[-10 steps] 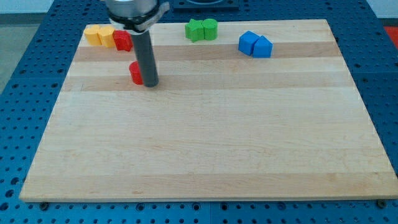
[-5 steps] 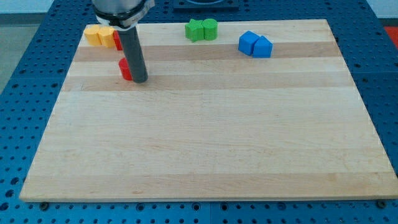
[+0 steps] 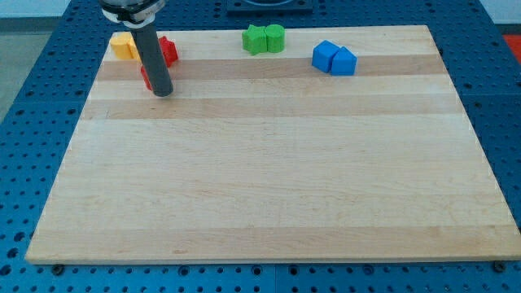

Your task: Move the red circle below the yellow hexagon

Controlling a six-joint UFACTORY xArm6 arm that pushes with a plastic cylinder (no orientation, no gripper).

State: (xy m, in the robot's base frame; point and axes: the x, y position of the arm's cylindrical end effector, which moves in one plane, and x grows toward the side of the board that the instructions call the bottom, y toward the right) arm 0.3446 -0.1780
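My tip (image 3: pixel 163 93) touched the red circle (image 3: pixel 145 77) on its right side — no jaws to open or close — with the yellow hexagon (image 3: pixel 123 45) just up-left.

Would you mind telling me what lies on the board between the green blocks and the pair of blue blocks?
Nothing: in the camera view, only bare wooden board separates the green blocks from the blue blocks.

Bright, even light; sharp focus, faint shadows, no glare.
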